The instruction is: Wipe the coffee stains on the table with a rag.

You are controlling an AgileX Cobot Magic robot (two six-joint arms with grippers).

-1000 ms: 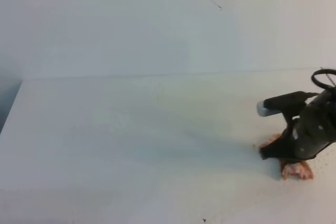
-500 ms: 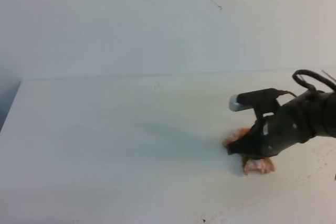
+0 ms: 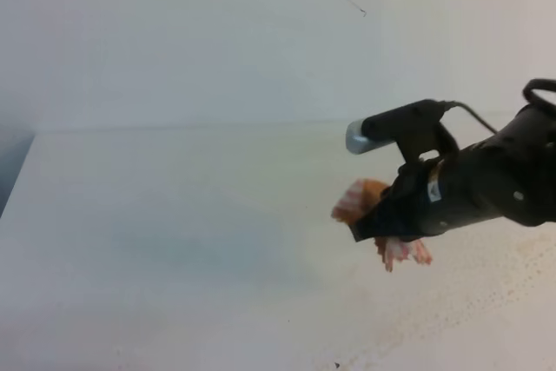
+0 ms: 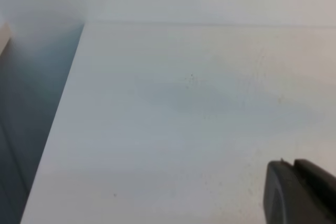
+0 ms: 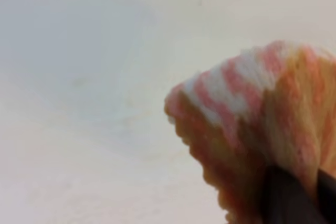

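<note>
My right gripper [image 3: 368,223] is shut on the rag [image 3: 358,198], a bunched orange-brown cloth with pink-and-white patches that sticks out on both sides of the jaws. The rag is right of centre, held above the white table [image 3: 174,215]. The right wrist view shows the rag [image 5: 252,124] close up over the table [image 5: 79,77], with a dark fingertip [image 5: 286,198] at the bottom. Faint amber dots and streaks of coffee stains [image 3: 408,332] run along the lower right. No large puddle shows. Part of the left gripper's fingers [image 4: 299,195] shows over the table [image 4: 157,129].
The table's left edge [image 3: 19,175] drops to a dark gap, also in the left wrist view [image 4: 63,103]. A pale wall [image 3: 217,41] stands behind the far edge. Tiny specks [image 4: 191,80] dot the surface. A silver-tipped camera [image 3: 360,138] juts from the right arm.
My right gripper has carried the rag from the table's right side leftward and then up. The rest of the scene has not changed.
</note>
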